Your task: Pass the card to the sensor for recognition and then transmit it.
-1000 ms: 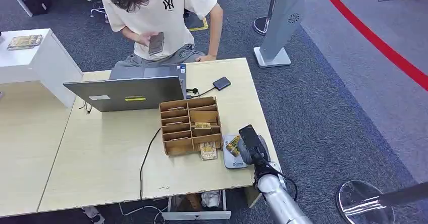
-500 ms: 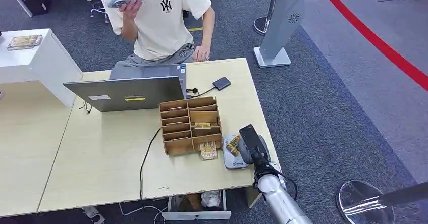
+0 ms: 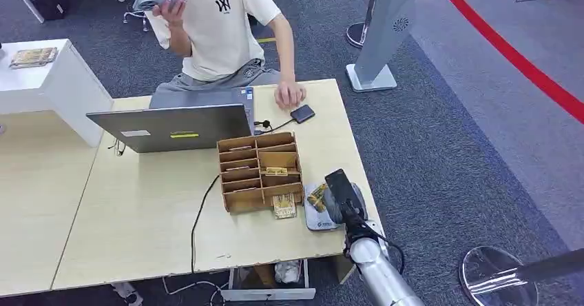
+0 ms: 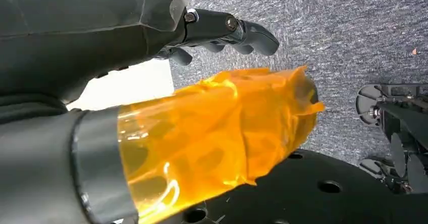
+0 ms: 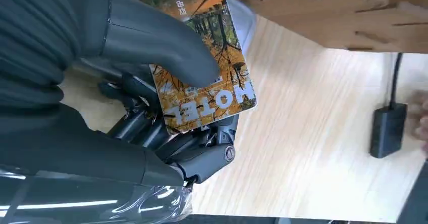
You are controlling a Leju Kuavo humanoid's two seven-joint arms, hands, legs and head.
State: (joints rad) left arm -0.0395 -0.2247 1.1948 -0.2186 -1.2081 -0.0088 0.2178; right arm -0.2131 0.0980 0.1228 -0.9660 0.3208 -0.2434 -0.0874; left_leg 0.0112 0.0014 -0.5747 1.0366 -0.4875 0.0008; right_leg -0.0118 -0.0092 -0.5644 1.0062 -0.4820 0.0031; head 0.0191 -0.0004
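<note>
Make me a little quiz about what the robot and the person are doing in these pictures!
1. True or false: the right hand holds a card.
2. What is the card held over: A) the laptop, B) the grey sensor pad, C) the floor?
3. What does the person hold up by the head?

Key: 1 true. 2 B. 3 a phone.

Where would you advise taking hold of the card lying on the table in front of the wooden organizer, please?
Probably by the card's long edges, from above. It lies flat on the table, its far end close against the wooden organizer, so the near end is the freer side to approach.
</note>
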